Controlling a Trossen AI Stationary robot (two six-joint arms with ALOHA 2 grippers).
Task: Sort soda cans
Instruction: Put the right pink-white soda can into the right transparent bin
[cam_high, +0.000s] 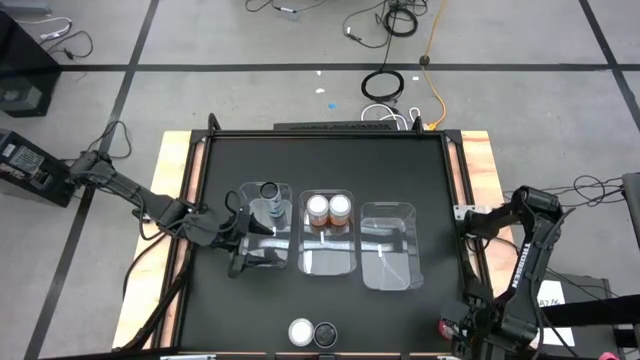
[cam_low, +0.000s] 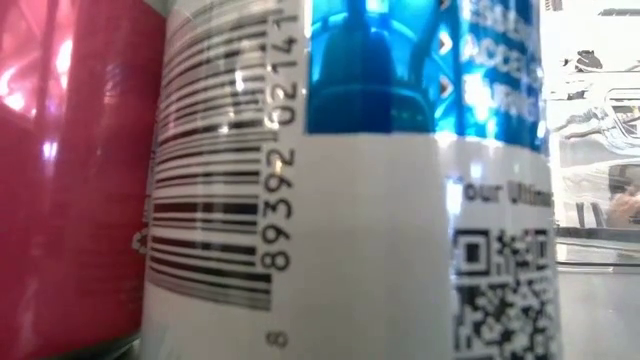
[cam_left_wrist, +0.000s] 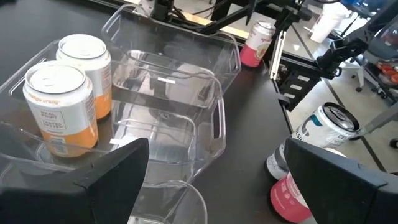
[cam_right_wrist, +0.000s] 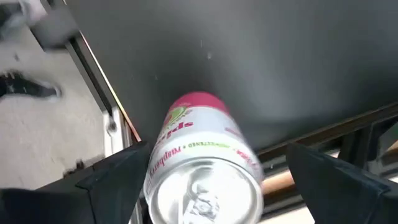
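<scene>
The right gripper (cam_right_wrist: 205, 186), fingers apart, straddles the pink can (cam_right_wrist: 202, 162) standing at the counter's (cam_high: 400, 170) near right corner. The left gripper (cam_high: 262, 240) hangs spread over the left bin (cam_high: 247, 195). The can is probably light, rigid and slick: grip mid-wall.

Grey tiled floor (cam_high: 200, 40) with dark seams; cables (cam_high: 395, 20) strewn beyond black table (cam_high: 330, 150).
</scene>
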